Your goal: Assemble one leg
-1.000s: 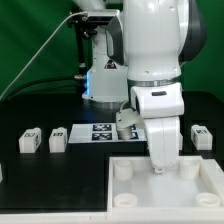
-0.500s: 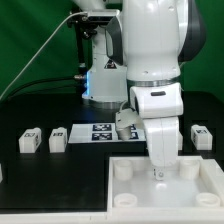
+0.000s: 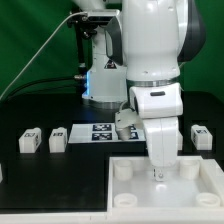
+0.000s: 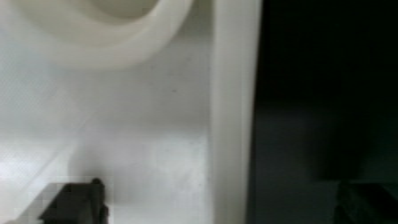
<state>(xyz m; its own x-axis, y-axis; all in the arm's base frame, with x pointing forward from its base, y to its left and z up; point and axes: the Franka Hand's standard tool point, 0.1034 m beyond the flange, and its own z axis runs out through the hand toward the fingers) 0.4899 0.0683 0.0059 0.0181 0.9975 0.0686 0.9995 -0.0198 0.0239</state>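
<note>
The large white panel (image 3: 140,190) lies at the front, with round sockets (image 3: 123,171) at its corners. My gripper (image 3: 157,174) points straight down at the panel's far edge, between two sockets. In the wrist view my gripper (image 4: 217,205) is open, and the panel's edge (image 4: 231,120) runs between the two dark fingers (image 4: 75,200) without touching them. A socket rim (image 4: 134,30) shows close by. Three legs stand untouched on the black table: two on the exterior view's left (image 3: 30,140) (image 3: 58,138) and one on its right (image 3: 201,136).
The marker board (image 3: 100,132) lies behind the panel, partly hidden by the arm. The robot base (image 3: 105,80) stands at the back. A white object (image 3: 2,172) shows at the far left edge.
My gripper has sunk slightly toward the panel's far edge. The legs and the panel have not moved.
</note>
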